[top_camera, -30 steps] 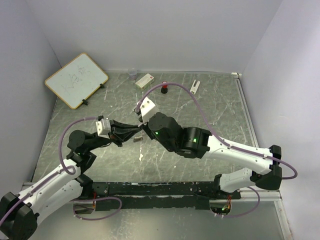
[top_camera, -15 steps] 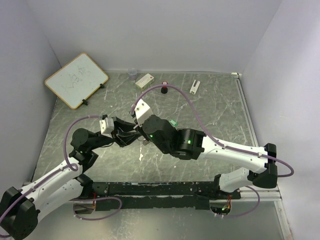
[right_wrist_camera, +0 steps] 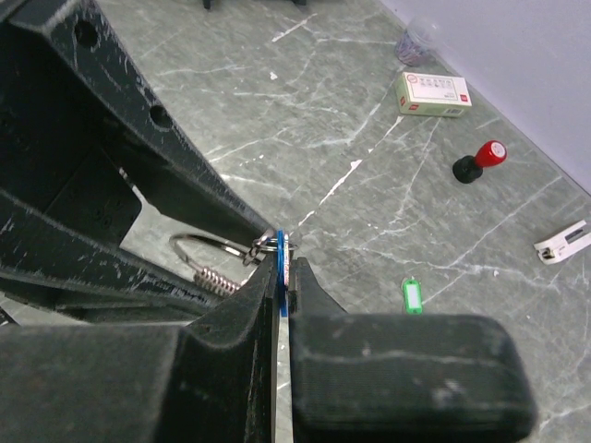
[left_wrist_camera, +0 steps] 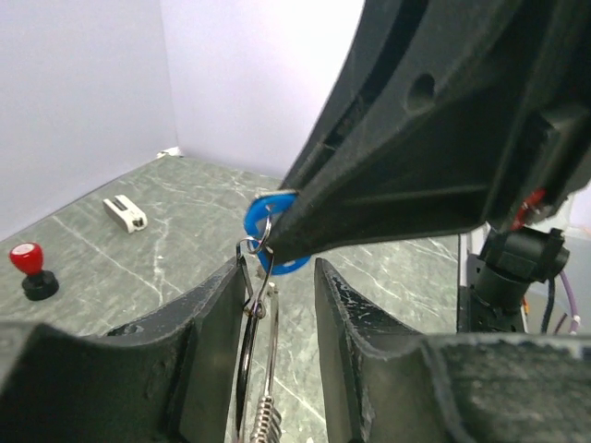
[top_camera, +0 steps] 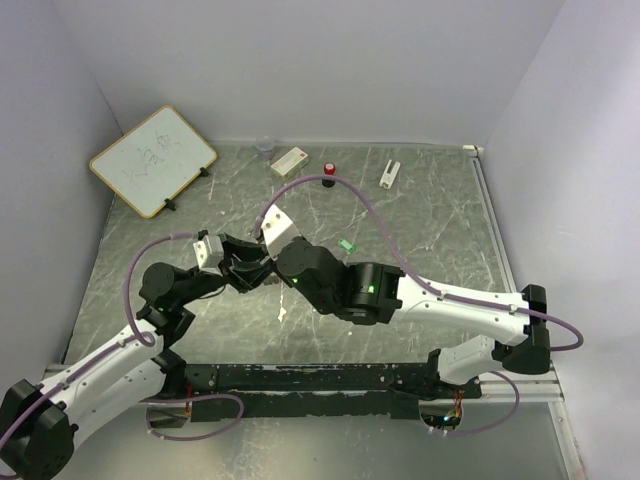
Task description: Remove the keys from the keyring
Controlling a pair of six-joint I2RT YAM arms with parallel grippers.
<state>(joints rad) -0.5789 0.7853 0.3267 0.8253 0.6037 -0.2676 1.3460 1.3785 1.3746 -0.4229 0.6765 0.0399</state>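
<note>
Right gripper [right_wrist_camera: 282, 281]: closed edge-on upon the blue-headed key [left_wrist_camera: 265, 207], held above the table [top_camera: 430, 215]. Keyring [right_wrist_camera: 211, 237]: threaded through that key's head, hanging between the fingers of the left gripper [left_wrist_camera: 279, 277], whose jaws stand apart and do not clamp the wire. Green-headed key [top_camera: 347, 245]: lying loose on the table, well apart from the ring.

Top external: high, behind the arm bases, tilted down, far enough back to take in the whole table [top_camera: 440, 230] and both arms. Left wrist: low and very close, looks out past the left gripper [left_wrist_camera: 279, 269] toward the back-right corner. Right wrist: close, looks down past the right gripper [right_wrist_camera: 286, 277] toward the back wall. Both wrist views share the blue-headed key [left_wrist_camera: 261, 210]. All three show the red-capped knob [top_camera: 329, 175].
</note>
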